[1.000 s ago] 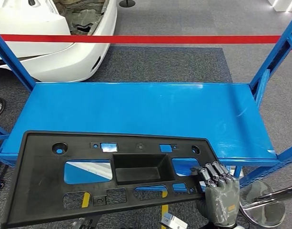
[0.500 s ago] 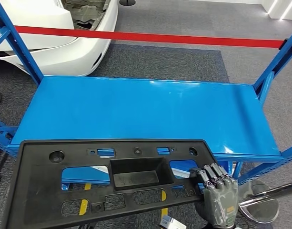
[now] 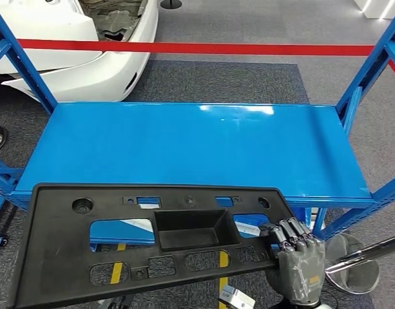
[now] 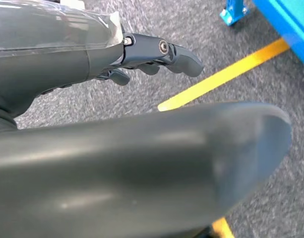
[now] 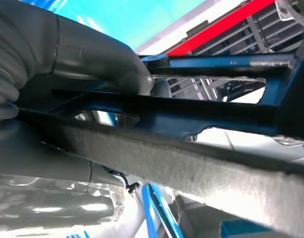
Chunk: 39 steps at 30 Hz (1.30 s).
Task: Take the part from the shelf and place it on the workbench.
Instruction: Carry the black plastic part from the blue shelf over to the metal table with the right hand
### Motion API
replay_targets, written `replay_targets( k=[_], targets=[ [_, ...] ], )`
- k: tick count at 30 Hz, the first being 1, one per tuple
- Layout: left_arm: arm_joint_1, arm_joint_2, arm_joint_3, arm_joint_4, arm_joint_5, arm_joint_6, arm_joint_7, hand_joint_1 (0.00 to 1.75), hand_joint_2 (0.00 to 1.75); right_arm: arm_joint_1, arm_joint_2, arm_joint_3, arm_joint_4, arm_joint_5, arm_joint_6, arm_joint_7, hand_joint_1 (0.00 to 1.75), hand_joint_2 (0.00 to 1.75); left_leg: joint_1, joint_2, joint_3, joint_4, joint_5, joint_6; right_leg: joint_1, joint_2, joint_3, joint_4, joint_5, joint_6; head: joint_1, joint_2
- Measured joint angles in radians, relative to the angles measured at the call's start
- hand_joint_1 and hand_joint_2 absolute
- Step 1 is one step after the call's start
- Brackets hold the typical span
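Head view: long black plastic part (image 3: pixel 151 241) w/ cut-outs and a central recess lay flat across the bottom of the frame, its far edge overlapping the near edge of the blue desk (image 3: pixel 195 145), the rest hanging out over the carpet. Right hand (image 3: pixel 296 261) at approx 5 o'clock gripped the part's right end, fingers (image 3: pixel 287 232) curled over the top face. Right wrist view showed the thumb (image 5: pixel 101 62) pressed on one face of the part's rim and fingers on the other, so that hand had a firm hold.

Left hand (image 4: pixel 105 54) in the left wrist view: fingers (image 4: pixel 169 52) stretched out over grey carpet, the hand's own dark thumb just beside them; couldn't tell whether it held the part.

Around: red barrier tape (image 3: pixel 195 48) ran across at 12 o'clock, beyond the desk. White car body (image 3: pixel 88 58) at 11 o'clock behind it. Blue uprights at both desk ends. Yellow floor line (image 3: pixel 223 261) visible thru the part's cut-outs. Round chrome stand base (image 3: pixel 353 264) at 4 o'clock, near the right hand.
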Motion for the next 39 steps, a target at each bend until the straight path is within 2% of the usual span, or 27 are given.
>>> replay_targets(
  k=[1,2,3,5,6,7,8,10,11,12,13,15,16,17,18,20,22,25,27,28,30,31,32,33,34,37,39],
  targets=[
    [0.001,0.000,0.000,0.000,0.000,-0.006,-0.003,0.00,0.00,0.000,0.000,0.000,0.001,-0.001,0.000,-0.001,1.75,1.75,0.003,0.000,-0.015,0.047,-0.015,-0.004,0.000,0.000,-0.007,0.002,0.003,0.001,0.000,0.000],
    [0.002,0.001,0.000,0.000,0.000,-0.016,-0.008,0.00,0.00,0.000,0.000,0.000,0.002,-0.003,0.001,-0.002,1.75,1.75,0.006,0.000,-0.013,0.057,-0.011,-0.008,-0.001,0.000,-0.012,0.004,0.005,0.004,0.000,0.000],
    [0.002,0.002,0.000,0.000,0.001,-0.028,-0.014,0.00,0.44,0.000,0.000,0.000,0.003,-0.004,0.001,-0.003,1.75,1.75,0.010,0.000,0.009,0.025,0.011,-0.011,-0.003,0.000,-0.016,0.007,0.007,0.006,0.000,0.000],
    [0.002,0.004,0.000,0.000,0.007,-0.065,-0.034,0.00,1.31,-0.002,0.001,0.000,0.004,-0.008,0.001,-0.006,1.75,1.75,0.016,0.000,0.085,-0.112,0.072,-0.017,-0.006,0.001,-0.022,0.018,0.008,0.014,0.000,0.000],
    [0.001,0.005,0.000,0.000,0.012,-0.085,-0.046,0.00,1.75,-0.004,0.001,0.000,0.004,-0.011,0.001,-0.007,1.75,1.75,0.017,0.000,0.113,-0.171,0.090,-0.016,-0.005,0.002,-0.029,0.027,0.007,0.020,0.000,0.000],
    [0.000,0.006,0.000,0.000,0.016,-0.101,-0.057,0.00,1.75,-0.007,0.001,0.000,0.004,-0.015,0.001,-0.008,1.75,1.75,0.017,-0.001,0.125,-0.204,0.097,-0.013,-0.005,0.003,-0.036,0.034,0.008,0.027,0.000,0.000],
    [0.001,0.007,0.000,0.000,0.017,-0.112,-0.065,0.00,1.75,-0.009,0.001,0.000,0.004,-0.018,0.002,-0.011,1.75,1.75,0.014,-0.001,0.125,-0.212,0.095,-0.006,-0.004,0.003,-0.042,0.038,0.011,0.034,0.000,0.000],
    [0.005,0.008,0.001,0.000,0.017,-0.124,-0.073,0.00,1.75,-0.011,0.001,0.000,0.005,-0.024,0.002,-0.017,1.75,1.75,0.010,-0.001,0.117,-0.212,0.102,0.012,-0.007,0.004,-0.049,0.040,0.015,0.047,-0.001,0.000],
    [0.006,0.008,0.001,0.000,0.017,-0.126,-0.073,0.00,1.75,-0.011,0.001,0.000,0.005,-0.026,0.002,-0.020,1.75,1.75,0.010,-0.001,0.115,-0.212,0.106,0.020,-0.009,0.004,-0.052,0.046,0.008,0.052,0.000,0.000],
    [0.006,0.009,0.001,0.000,0.017,-0.127,-0.073,0.00,1.75,-0.012,0.001,0.000,0.005,-0.027,0.002,-0.021,1.75,1.75,0.011,-0.001,0.113,-0.213,0.110,0.027,-0.010,0.003,-0.061,0.070,-0.012,0.056,0.000,0.000],
    [0.005,0.009,0.001,0.000,0.016,-0.126,-0.073,0.00,1.75,-0.013,0.001,0.000,0.006,-0.029,0.002,-0.022,1.75,1.75,0.011,0.000,0.109,-0.214,0.114,0.034,-0.010,0.003,-0.079,0.117,-0.045,0.060,0.001,0.000],
    [0.005,0.010,0.001,0.000,0.016,-0.116,-0.070,0.00,1.75,-0.013,0.001,0.000,0.009,-0.031,0.002,-0.023,1.75,1.75,0.007,0.000,0.102,-0.213,0.119,0.042,-0.010,0.003,-0.131,0.254,-0.119,0.064,0.002,0.000],
    [0.006,0.010,0.001,0.000,0.014,-0.102,-0.064,0.00,1.75,-0.012,0.001,0.000,0.011,-0.031,0.002,-0.023,1.75,1.75,0.005,0.001,0.100,-0.213,0.121,0.044,-0.010,0.003,-0.151,0.311,-0.140,0.063,0.001,0.000],
    [0.007,0.010,0.001,0.000,0.011,-0.085,-0.054,0.00,1.75,-0.011,0.001,0.000,0.012,-0.031,0.002,-0.023,1.75,1.75,0.002,0.001,0.099,-0.213,0.122,0.045,-0.010,0.003,-0.154,0.332,-0.142,0.061,0.001,0.000],
    [0.008,0.010,0.001,0.000,0.007,-0.066,-0.042,0.00,1.75,-0.011,0.001,0.000,0.013,-0.031,0.002,-0.023,1.75,1.75,-0.001,0.000,0.099,-0.213,0.122,0.046,-0.009,0.003,-0.137,0.311,-0.125,0.057,0.001,0.000],
    [0.007,0.010,0.001,0.000,0.001,-0.036,-0.023,0.00,1.75,-0.011,0.001,-0.001,0.013,-0.029,0.002,-0.023,1.75,1.75,-0.005,-0.001,0.101,-0.213,0.123,0.046,-0.002,0.004,-0.061,0.171,-0.061,0.039,0.001,0.000],
    [0.004,0.008,0.001,0.000,0.001,-0.024,-0.016,0.00,1.75,-0.011,0.001,-0.001,0.012,-0.028,0.002,-0.023,1.75,1.75,-0.007,-0.002,0.097,-0.212,0.124,0.042,0.007,0.004,-0.007,0.059,-0.023,0.021,0.000,0.000],
    [0.004,0.005,0.001,0.001,0.001,-0.022,-0.015,0.00,1.75,-0.010,0.001,-0.001,0.011,-0.028,0.002,-0.023,1.75,1.75,-0.006,-0.001,0.089,-0.214,0.128,0.028,0.011,0.005,-0.003,0.030,-0.019,0.013,-0.001,0.000],
    [0.003,0.004,0.001,0.001,0.001,-0.021,-0.015,0.00,1.75,-0.010,0.002,-0.001,0.010,-0.028,0.002,-0.023,1.75,1.75,-0.006,-0.001,0.081,-0.195,0.108,0.017,0.005,0.002,0.001,0.013,-0.012,0.007,-0.002,0.000],
    [0.003,0.005,0.001,0.001,0.001,-0.018,-0.014,0.00,1.75,-0.010,0.002,-0.001,0.009,-0.028,0.002,-0.023,1.75,1.75,-0.006,-0.001,0.066,-0.160,0.082,0.012,0.001,0.000,0.002,0.006,-0.008,0.004,-0.003,0.000],
    [0.004,0.005,0.001,0.001,0.000,-0.006,-0.011,0.00,1.75,-0.008,0.003,-0.001,0.009,-0.027,0.002,-0.022,1.75,1.75,-0.002,-0.001,0.016,-0.036,0.014,0.003,0.000,-0.003,0.000,0.005,-0.004,0.001,-0.003,0.000],
    [0.005,0.006,0.001,0.001,0.000,0.002,-0.008,0.00,1.75,-0.007,0.003,-0.001,0.010,-0.026,0.002,-0.021,1.75,1.75,0.000,-0.001,-0.008,0.024,-0.010,-0.001,0.000,-0.004,-0.003,0.008,-0.003,0.001,-0.003,0.000],
    [0.006,0.006,0.001,0.001,-0.001,0.008,-0.006,0.00,1.75,-0.006,0.003,-0.001,0.010,-0.026,0.002,-0.020,1.75,1.75,0.002,-0.001,-0.022,0.061,-0.019,-0.004,0.000,-0.004,-0.006,0.011,-0.003,0.001,-0.003,0.000],
    [0.006,0.006,0.001,0.001,-0.001,0.013,-0.003,0.00,1.75,-0.006,0.004,-0.001,0.010,-0.025,0.002,-0.019,1.75,1.75,0.004,-0.001,-0.022,0.067,-0.014,-0.006,0.000,-0.004,-0.009,0.015,-0.003,0.001,-0.003,0.000],
    [0.006,0.006,0.001,0.001,-0.002,0.017,-0.001,0.00,1.75,-0.006,0.004,-0.001,0.010,-0.024,0.002,-0.019,1.75,1.75,0.006,-0.001,-0.009,0.043,0.006,-0.008,-0.001,-0.004,-0.011,0.019,-0.003,0.002,-0.003,0.000],
    [0.003,0.007,0.001,0.001,-0.006,0.025,0.002,0.00,1.75,-0.005,0.004,-0.002,0.010,-0.022,0.002,-0.019,1.75,1.75,0.013,-0.001,0.074,-0.131,0.087,-0.011,-0.002,-0.002,-0.022,0.039,-0.009,0.012,-0.004,0.000],
    [0.001,0.007,0.001,0.001,-0.007,0.029,0.001,0.00,1.75,-0.004,0.004,-0.003,0.009,-0.021,0.002,-0.018,1.75,1.75,0.012,-0.002,0.096,-0.189,0.105,-0.004,0.001,0.000,-0.035,0.053,-0.008,0.024,-0.005,0.000]
  ],
)
